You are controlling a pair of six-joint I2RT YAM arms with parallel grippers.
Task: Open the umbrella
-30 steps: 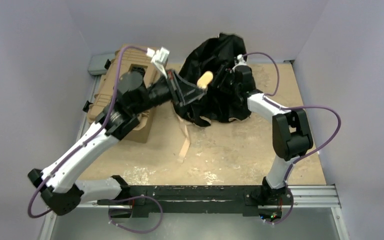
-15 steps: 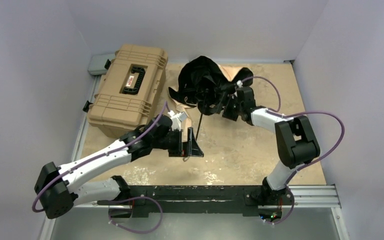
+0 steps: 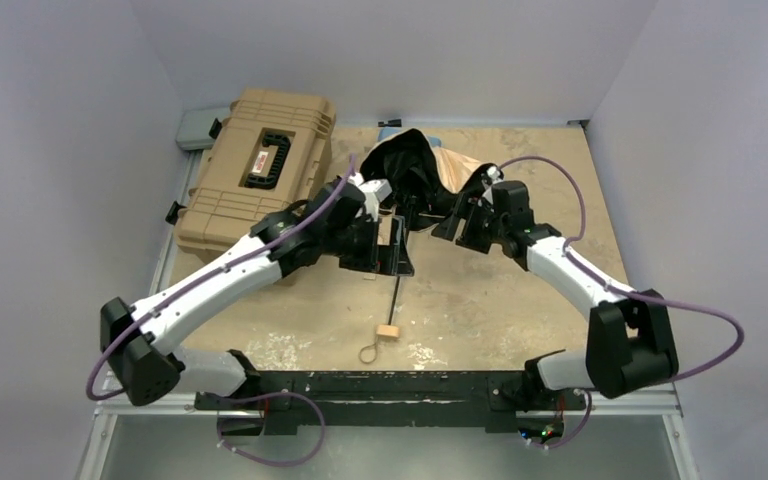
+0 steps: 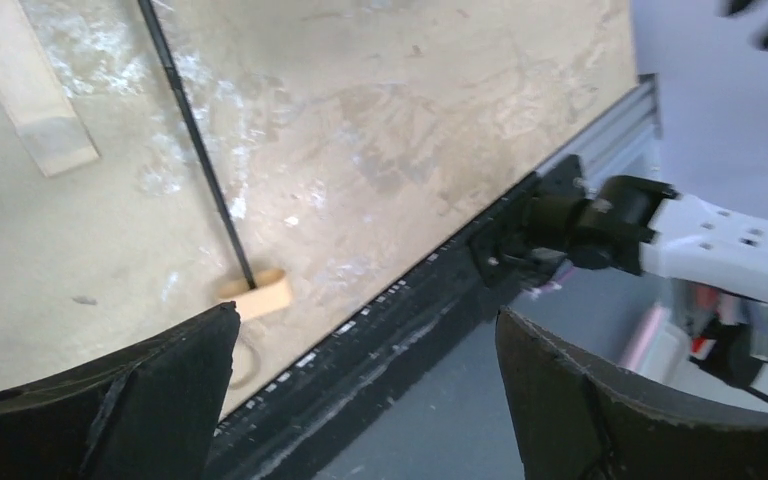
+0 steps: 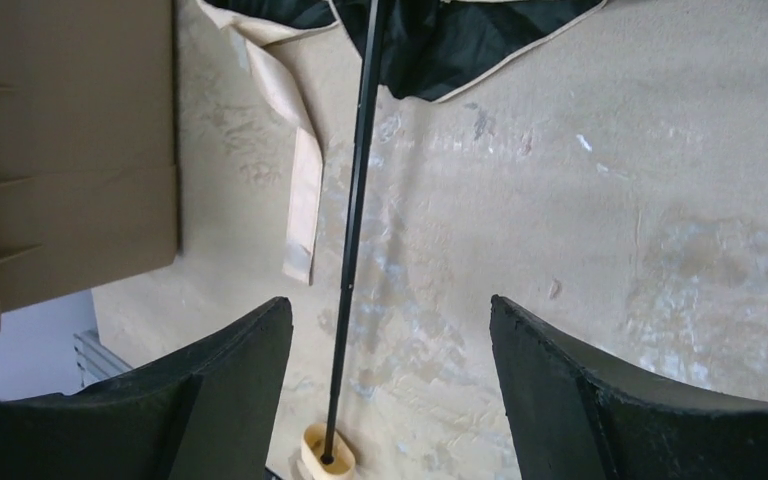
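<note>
Top external view: the umbrella [image 3: 428, 170] is seen half-spread at upper centre, handle [image 3: 390, 331] at lower centre; the left gripper [image 4: 365, 330] and right gripper [image 5: 390, 310] are parted, empty. Unheld, it could be knocked shut by either.

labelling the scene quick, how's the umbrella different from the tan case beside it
The umbrella is soft, crumpled black and beige cloth; the tan case is rigid and ribbed. The umbrella trails a thin black shaft toward the near edge, ending in a small beige handle; the tan case is a compact box with a black handle on its lid. Both lie on the table, toward its far side.
</note>
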